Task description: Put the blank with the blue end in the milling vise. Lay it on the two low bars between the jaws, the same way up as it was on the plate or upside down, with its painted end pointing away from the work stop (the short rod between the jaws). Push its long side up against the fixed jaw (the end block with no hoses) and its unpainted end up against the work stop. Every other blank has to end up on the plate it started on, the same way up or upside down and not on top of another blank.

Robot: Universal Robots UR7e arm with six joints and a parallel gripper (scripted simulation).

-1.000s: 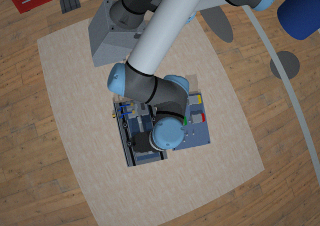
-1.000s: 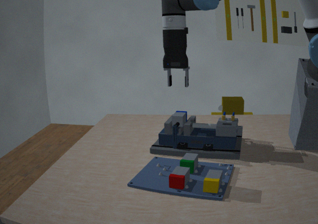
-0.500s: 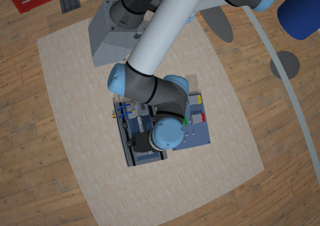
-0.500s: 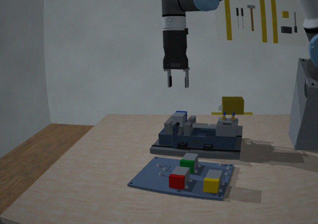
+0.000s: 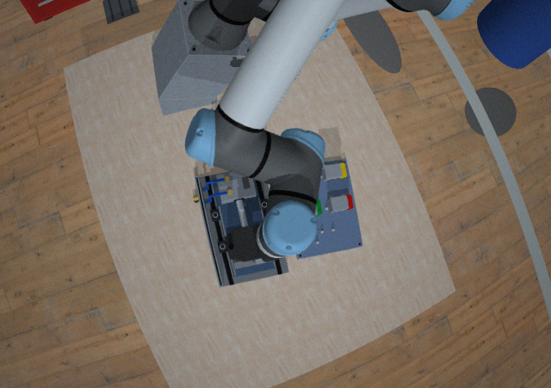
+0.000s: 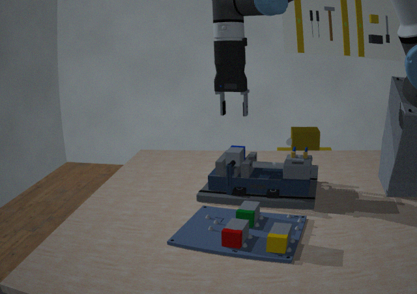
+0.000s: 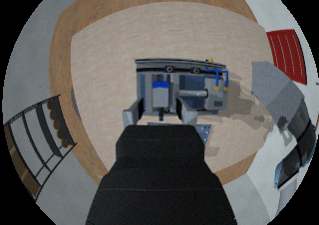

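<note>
The blank with the blue end lies in the milling vise between the jaws. Its blue end points away from the work stop; its unpainted end is at the stop. Its long side is at or very near the fixed jaw; any tiny gap is too small to tell. A gap shows toward the hose-side jaw. My gripper is open and empty, well above the vise. In the top view the arm hides the blank and the fingers.
The blue plate beside the vise bears the green-ended blank, the red-ended blank and the yellow-ended blank, lying apart among small pegs. Blue hoses stand at the vise's far end, toward the robot base.
</note>
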